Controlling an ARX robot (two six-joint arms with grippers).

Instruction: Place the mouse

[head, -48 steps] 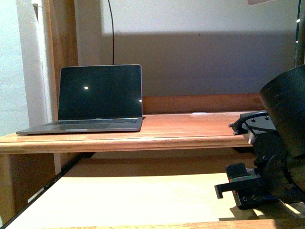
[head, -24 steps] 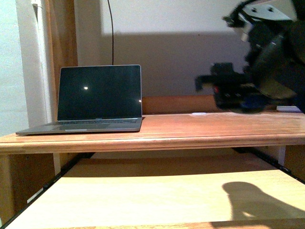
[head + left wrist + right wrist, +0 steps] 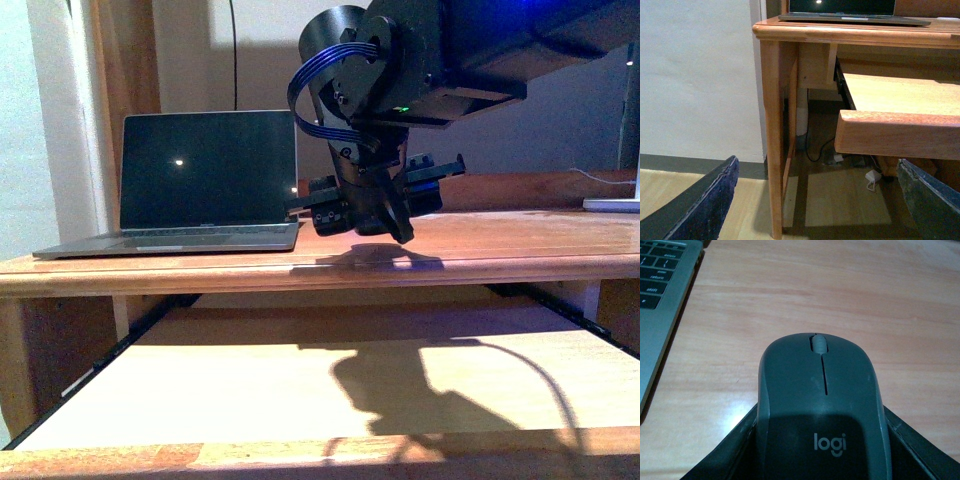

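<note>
Mouse, dark grey rounded plastic: clamped on both sides by black right gripper, low over brown wooden desk top, just right of open silver laptop. Step: setting down. Next: lower to contact, release. Left gripper gaping, empty.

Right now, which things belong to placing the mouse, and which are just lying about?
Job: mouse; right arm, jaws shut on the mouse; desk top.
Lying about: laptop; pull-out shelf; white object at the desk's far right.
</note>
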